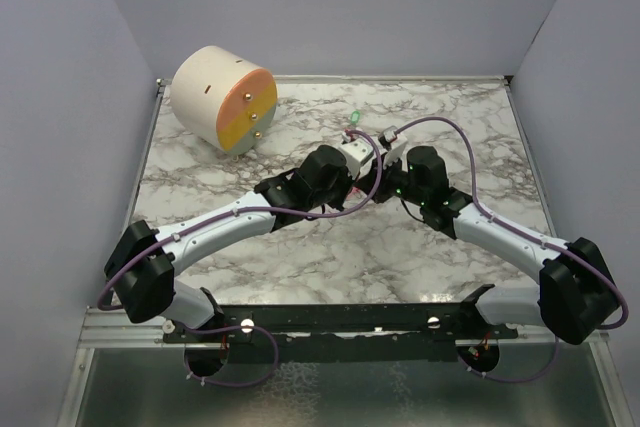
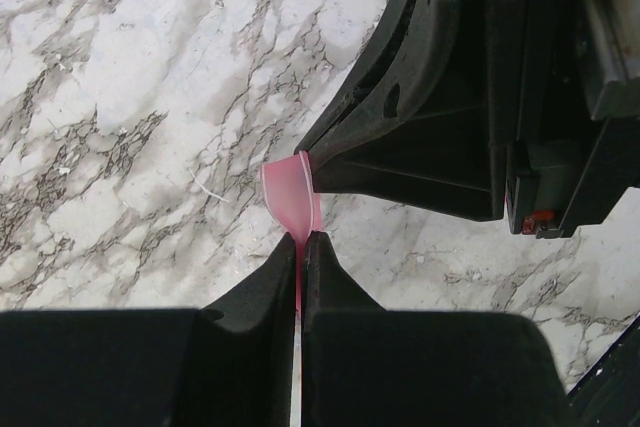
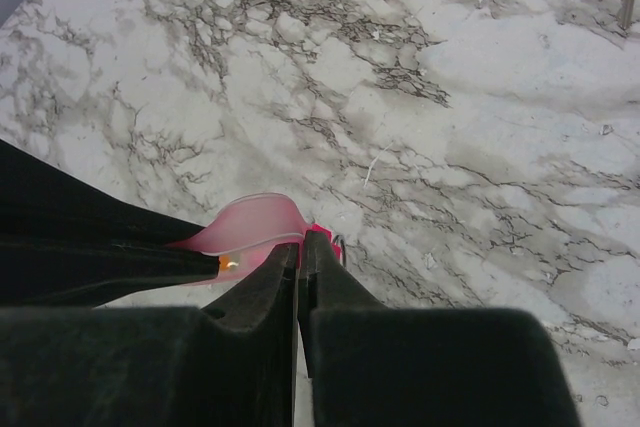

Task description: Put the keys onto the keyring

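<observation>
right of the cylinder (image 1: 212,85) and closer to the bases, both arms meet over the table (image 1: 340,257).

left arm (image 1: 230,219): base sits below the cylinder, forearm stretched low, up and to the right, wrist turned toward the other arm.

left gripper (image 2: 303,239): jaws pressed together, pinching the lower end of the pink strip (image 2: 288,195). fingers are black and matte and taper to narrow tips.

pink strip: right of the cylinder and lower in the top view, held between the two grippers. it is thin, translucent pink-red and flexible, bowed into a curve with a paler line along its edge.

green key (image 1: 355,119): right of the cylinder, about level with its lower edge, lying on the marble just beyond the wrists and apart from both grippers. tiny, bright green.

right arm (image 1: 510,232): base far right of the cylinder, forearm running up and left, mirroring the left arm.

right gripper (image 3: 300,245): jaws closed, tips on the strip's other end, where a darker red bit shows.

cylinder: on its side, with a cream wall and a flat face banded orange, yellow and grey-green with small brass-coloured studs.

table: white marble pattern with grey veins.

cables (image 1: 450,127): purple, looping over the wrists.
</observation>
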